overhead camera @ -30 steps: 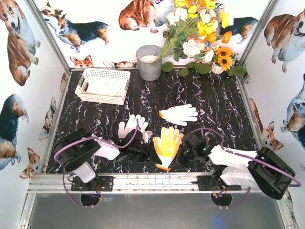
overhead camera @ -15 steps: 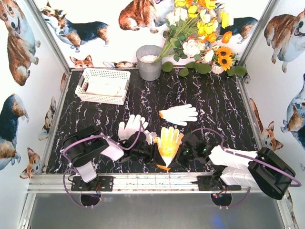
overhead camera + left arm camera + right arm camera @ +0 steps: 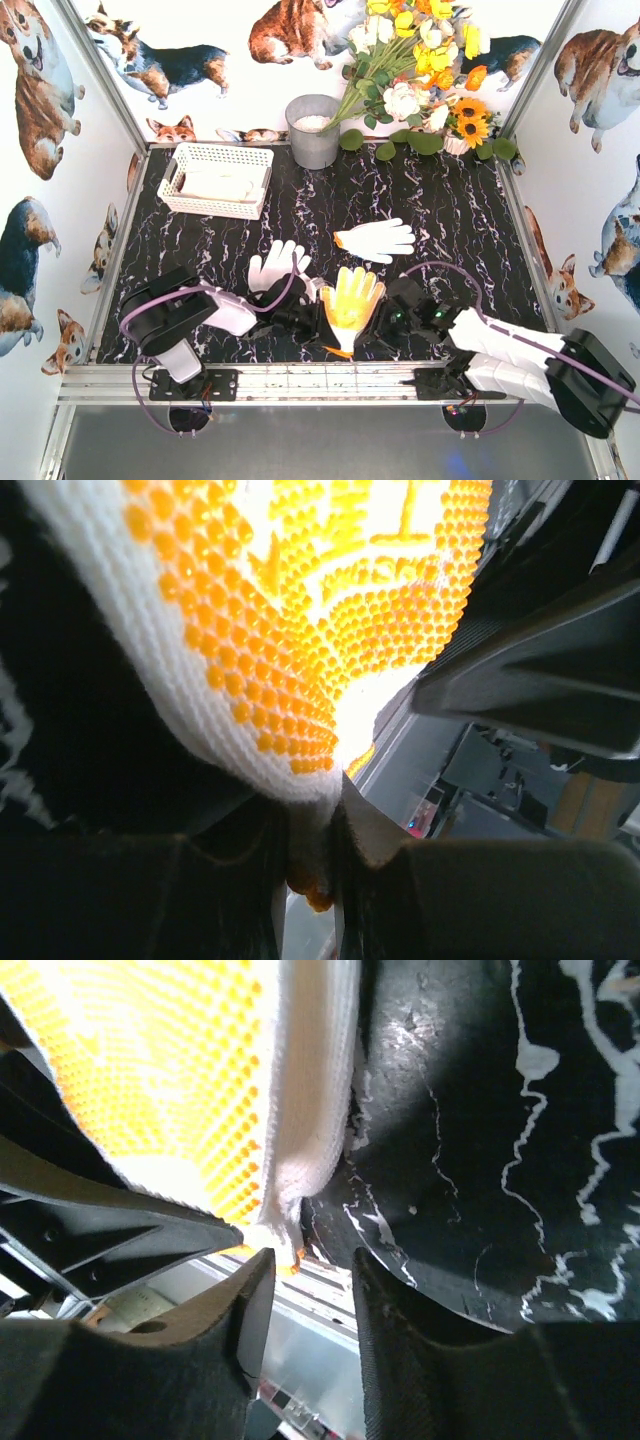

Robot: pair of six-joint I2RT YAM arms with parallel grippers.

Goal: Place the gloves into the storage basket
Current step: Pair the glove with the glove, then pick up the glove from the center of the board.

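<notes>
at 6 o'clock the left gripper point(image 3: 312, 865) has its jaws clenched on the cuff of the yellow-dotted glove point(image 3: 352, 298), the right gripper point(image 3: 310, 1290) just beside it with jaws released, white gloves point(image 3: 378, 240) lie mid-counter point(image 3: 450, 215), and the storage basket point(image 3: 212, 206) at 11 o'clock holds something white, so most of the job looks undone.

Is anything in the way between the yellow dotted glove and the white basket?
Nothing upright. Only a white glove lies flat between the yellow-dotted glove and the storage basket; lifted over it, the path looks clear.
</notes>
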